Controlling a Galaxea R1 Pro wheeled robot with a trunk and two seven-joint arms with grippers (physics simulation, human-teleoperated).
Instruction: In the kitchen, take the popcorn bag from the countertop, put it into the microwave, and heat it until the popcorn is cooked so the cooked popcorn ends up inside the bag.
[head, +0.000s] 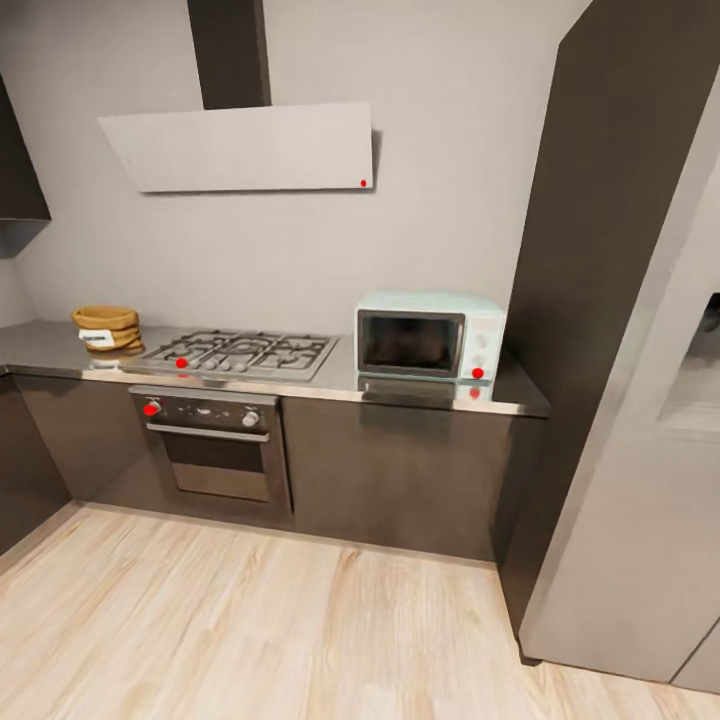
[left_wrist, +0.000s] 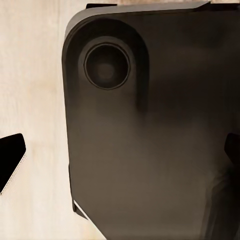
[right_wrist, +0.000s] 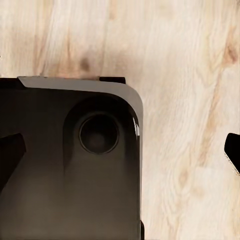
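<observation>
The popcorn bag (head: 105, 328) sits at the left end of the surface (head: 340, 382), beside the gas hob (head: 240, 353); the microwave (head: 429, 336) stands, door closed, near the right end. Both wrist views look down on wood floor (right_wrist: 190, 75) and the robot's dark base (left_wrist: 150, 140). The left tool (left_wrist: 120, 155) and right tool (right_wrist: 120, 150) each stand wide open, holding nothing, well away from the bag.

head: facing countertop (head: 330, 385), far | wrists: down, floor (right_wrist: 190, 75) close
</observation>
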